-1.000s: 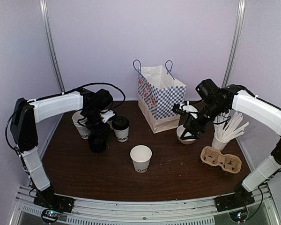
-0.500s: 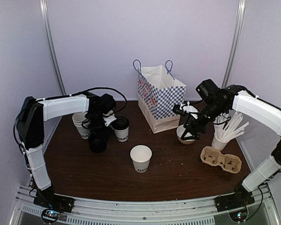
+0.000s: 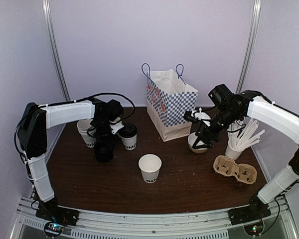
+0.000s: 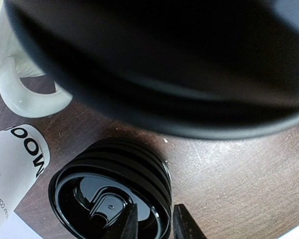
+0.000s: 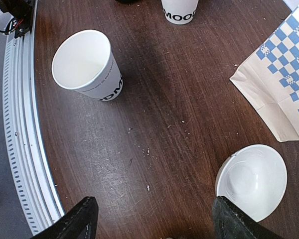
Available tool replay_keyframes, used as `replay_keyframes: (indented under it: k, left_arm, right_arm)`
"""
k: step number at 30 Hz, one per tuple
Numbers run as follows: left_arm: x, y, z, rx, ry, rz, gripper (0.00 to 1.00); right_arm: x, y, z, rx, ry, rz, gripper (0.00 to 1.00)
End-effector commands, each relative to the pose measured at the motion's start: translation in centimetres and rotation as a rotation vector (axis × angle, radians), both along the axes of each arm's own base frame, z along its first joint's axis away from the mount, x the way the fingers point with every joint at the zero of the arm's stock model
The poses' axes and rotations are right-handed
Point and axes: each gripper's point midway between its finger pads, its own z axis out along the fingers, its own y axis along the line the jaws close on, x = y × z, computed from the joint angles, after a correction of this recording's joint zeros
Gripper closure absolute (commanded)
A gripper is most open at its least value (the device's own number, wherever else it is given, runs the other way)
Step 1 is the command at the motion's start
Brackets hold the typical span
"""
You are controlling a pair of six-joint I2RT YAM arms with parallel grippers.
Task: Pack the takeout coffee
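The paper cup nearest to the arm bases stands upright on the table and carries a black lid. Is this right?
Not fully. The paper cup nearest the bases stands upright on the table, but it carries no lid; its mouth is open. The top external view shows this, and the right wrist view too.

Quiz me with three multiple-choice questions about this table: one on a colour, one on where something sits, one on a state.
1. The paper bag with blue string handles is printed with: A red stripes; B blue-and-white checks; C green dots.
2. The round white bowl sits: A inside that bag; B upturned on a cup; C on the dark wooden table by the bag's corner.
3. The white paper cup at mid-table is: A lidded; B open, unlidded; C tipped over.
Answers: B, checks cover its side; C, the right wrist view shows it on bare wood; B, its white inside shows.
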Motion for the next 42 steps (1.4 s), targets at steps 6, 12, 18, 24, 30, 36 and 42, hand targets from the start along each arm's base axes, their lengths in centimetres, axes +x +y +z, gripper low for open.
replay_keyframes:
  k: [6, 12, 18, 24, 30, 36, 42]
  left_arm:
    - [0.0, 0.0, 1.5, -0.005, -0.044, 0.011, 0.59]
    - [-0.1, -0.4, 3.6, -0.082, -0.127, -0.003, 0.58]
    - [-0.9, 0.0, 1.5, -0.04, -0.068, -0.019, 0.63]
    - [-1.0, 0.2, 0.4, -0.021, -0.037, -0.018, 0.68]
    - [-1.0, 0.4, -0.2, -0.003, -0.016, -0.015, 0.71]
    - [-1.1, 0.5, -0.2, 0.0, -0.01, -0.011, 0.77]
    - [-1.3, 0.3, 0.5, -0.017, -0.008, -0.01, 0.83]
  right_arm:
    - [0.3, 0.0, 0.3, -0.003, -0.006, -0.002, 0.18]
    - [0.4, 0.0, 0.1, -0.007, -0.004, -0.002, 0.17]
    - [0.5, 0.2, 0.1, -0.006, 0.009, 0.0, 0.18]
    - [0.5, 0.1, 0.0, -0.01, 0.01, 0.001, 0.18]
    - [0.5, 0.1, 0.0, -0.011, 0.008, 0.0, 0.18]
    - [0.5, 0.1, 0.0, -0.011, 0.009, 0.0, 0.18]
    - [0.4, 0.1, 0.0, -0.01, 0.006, 0.0, 0.18]
